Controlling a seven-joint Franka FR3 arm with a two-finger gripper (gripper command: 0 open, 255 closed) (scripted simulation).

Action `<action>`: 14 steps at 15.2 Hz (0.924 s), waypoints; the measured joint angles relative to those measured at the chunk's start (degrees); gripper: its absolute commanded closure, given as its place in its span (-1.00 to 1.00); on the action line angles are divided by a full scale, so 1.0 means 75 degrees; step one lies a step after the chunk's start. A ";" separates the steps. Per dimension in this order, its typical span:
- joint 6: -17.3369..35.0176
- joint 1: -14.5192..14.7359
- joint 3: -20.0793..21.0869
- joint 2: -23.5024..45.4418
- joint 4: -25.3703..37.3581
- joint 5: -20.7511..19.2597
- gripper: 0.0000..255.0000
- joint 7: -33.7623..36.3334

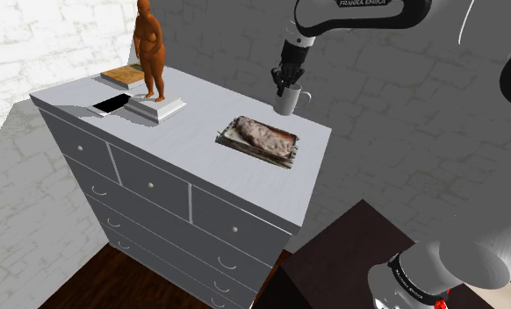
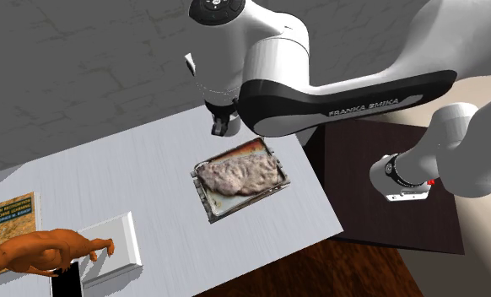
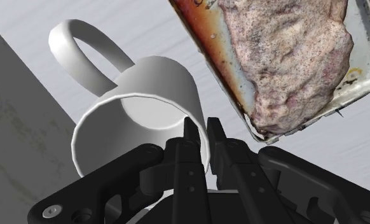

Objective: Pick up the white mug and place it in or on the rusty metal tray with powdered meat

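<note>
The white mug [image 1: 288,102] hangs tilted under my gripper [image 1: 284,85], near the back edge of the grey dresser top [image 1: 192,123]. In the wrist view the gripper [image 3: 201,127] is shut on the mug [image 3: 152,76], with one finger inside the rim and the other outside it, opposite the handle. The rusty metal tray [image 1: 232,132] carries a mound of pinkish powdered meat [image 1: 267,136] and lies a short way in front of the mug. In the second exterior view the tray [image 2: 203,196] lies just below the gripper [image 2: 221,126], and the arm covers the mug.
An orange figure [image 1: 149,48] on a white base [image 1: 157,108], a dark phone [image 1: 111,105] and a flat book [image 1: 125,75] occupy the far end of the dresser top. A dark brown stand [image 1: 350,255] is beside the dresser. A grey wall rises behind.
</note>
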 measured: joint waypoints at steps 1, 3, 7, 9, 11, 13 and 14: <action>-0.0094 0.0010 0.0007 -0.0003 0.0091 -0.0001 1.00 0.0016; -0.0297 0.0014 0.0010 0.0003 0.0299 -0.0001 1.00 0.0016; -0.0717 0.0011 0.0007 0.0032 0.0748 0.0001 1.00 0.0000; -0.0947 0.0016 0.0010 0.0023 0.0969 0.0001 1.00 0.0001; -0.1036 0.0125 0.0089 -0.0146 0.0883 -0.0012 1.00 0.0189; -0.1112 0.0265 0.0197 -0.0307 0.0793 -0.0028 1.00 0.0432; -0.1145 0.0339 0.0258 -0.0485 0.0640 -0.0028 1.00 0.0565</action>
